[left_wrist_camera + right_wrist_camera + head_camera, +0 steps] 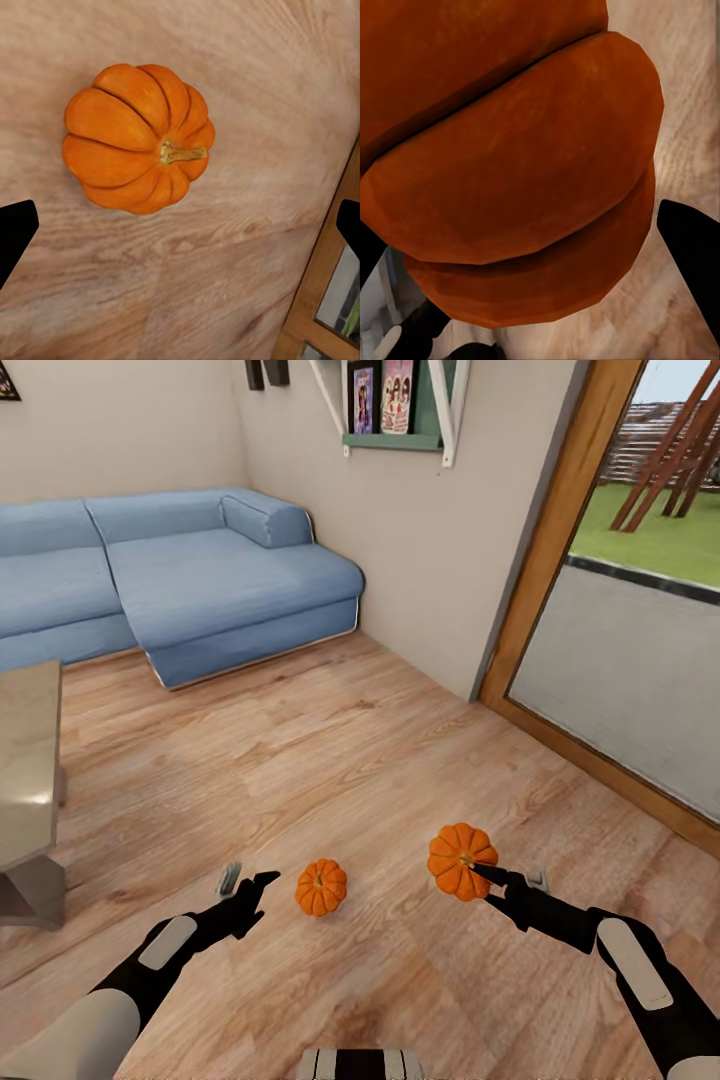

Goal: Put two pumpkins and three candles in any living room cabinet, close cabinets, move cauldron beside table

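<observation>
Two ribbed orange pumpkins are in front of me. One pumpkin (321, 887) (135, 135) lies on the wooden floor, stem up. My left gripper (250, 881) (180, 229) hovers just left of it, open, its fingers spread wide and empty. The other pumpkin (462, 859) (510, 165) is lifted off the floor with my right gripper (480, 875) (532, 247) shut on it, a dark finger on either side in the right wrist view. The low table (25, 760), with a pale top and grey legs, stands at the left edge. Candles, cabinet and cauldron are out of view.
A blue corner sofa (200, 580) lines the far wall. A wood-framed glass door (620, 690) runs along the right. A wall shelf (395, 420) with pictures hangs above. Bare wooden floor (330, 750) stretches between sofa, table and door.
</observation>
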Robot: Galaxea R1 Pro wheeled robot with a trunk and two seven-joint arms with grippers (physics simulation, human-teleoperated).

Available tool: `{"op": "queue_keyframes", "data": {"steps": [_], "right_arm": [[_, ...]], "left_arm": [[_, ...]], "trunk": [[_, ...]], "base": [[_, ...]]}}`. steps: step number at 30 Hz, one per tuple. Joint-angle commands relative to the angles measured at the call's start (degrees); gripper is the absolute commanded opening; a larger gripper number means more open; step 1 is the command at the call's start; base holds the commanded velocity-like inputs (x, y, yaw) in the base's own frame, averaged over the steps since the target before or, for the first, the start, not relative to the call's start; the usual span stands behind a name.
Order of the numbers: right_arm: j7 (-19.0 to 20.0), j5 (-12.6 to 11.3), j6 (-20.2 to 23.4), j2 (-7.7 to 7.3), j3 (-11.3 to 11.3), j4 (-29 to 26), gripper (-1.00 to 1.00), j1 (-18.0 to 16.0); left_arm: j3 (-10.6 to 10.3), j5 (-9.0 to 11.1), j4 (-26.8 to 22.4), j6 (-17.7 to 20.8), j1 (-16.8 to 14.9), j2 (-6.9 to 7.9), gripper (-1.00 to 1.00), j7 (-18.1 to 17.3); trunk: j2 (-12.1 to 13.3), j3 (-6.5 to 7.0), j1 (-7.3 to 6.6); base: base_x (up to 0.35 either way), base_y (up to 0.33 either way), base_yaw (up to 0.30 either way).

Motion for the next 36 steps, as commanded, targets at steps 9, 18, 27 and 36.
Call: {"op": "queue_keyframes", "data": {"steps": [9, 18, 27, 36], "right_arm": [[0.14, -0.13, 0.34, 0.10, -0.07, -0.02, -1.00, -0.04], [0.22, -0.13, 0.29, 0.10, -0.05, -0.02, -1.00, -0.04], [0.23, -0.13, 0.29, 0.42, -0.05, -0.02, -1.00, -0.04], [0.23, -0.13, 0.28, 0.54, -0.05, -0.04, -1.00, -0.04]], "left_arm": [[-0.35, 0.22, -0.29, 0.03, 0.03, 0.13, 1.00, -2.60], [-0.37, 0.22, -0.35, 0.03, 0.06, 0.19, 1.00, -3.05], [-0.37, 0.22, -0.28, -0.05, 0.06, 0.19, 1.00, -4.46], [-0.41, 0.22, -0.32, -0.04, 0.06, 0.19, 1.00, -4.88]], "trunk": [[-0.14, -2.04, 0.22], [-0.26, -4.04, 0.45], [-0.38, -6.03, 0.68], [-0.50, -8.02, 0.91]], "base": [[0.000, 0.000, 0.000], [0.000, 0.000, 0.000], [0.000, 0.000, 0.000], [0.000, 0.000, 0.000]]}}
